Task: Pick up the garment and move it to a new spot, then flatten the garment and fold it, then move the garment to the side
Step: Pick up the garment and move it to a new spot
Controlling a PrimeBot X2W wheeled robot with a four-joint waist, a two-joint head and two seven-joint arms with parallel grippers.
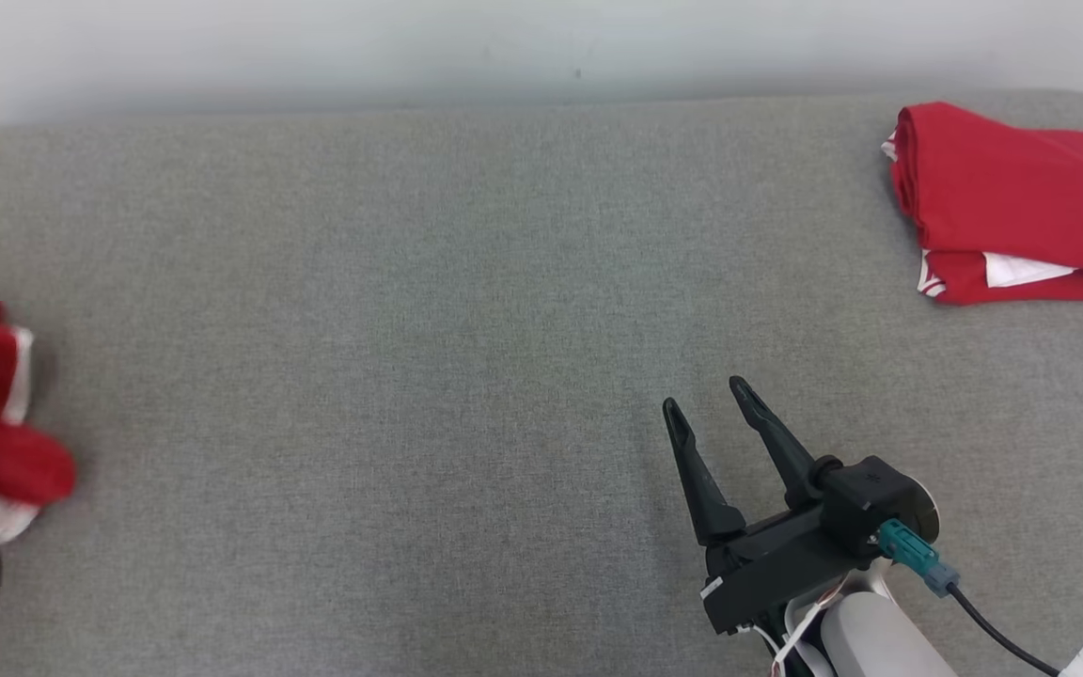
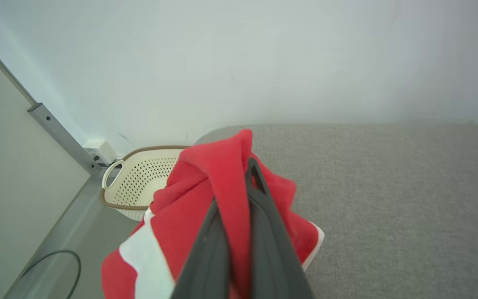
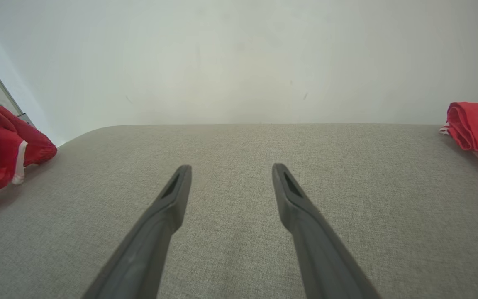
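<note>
Garment look: the red garment has white bands and is crumpled into a loose bunch, with one fold humped over the finger ends.
Garment place: it is at the left edge of the grey surface, partly past the head view's left border; whether its lower folds touch the surface is unclear.
Left claw: the left claw is pressed together on the garment, a red strip pinched between its two dark fingers and cloth draping down both sides.
Right claw: the right claw is spread wide with nothing between its fingers, over bare surface at lower right, well apart from the garment.
Right arm: the pale forearm enters from the bottom edge, with the fingers pointing up and slightly left.
Beyond the garment: a cream perforated basket with a brown rim sits below the surface's end, near the wall.
Far right: a folded red cloth with some white showing lies at the surface's far right corner.
</note>
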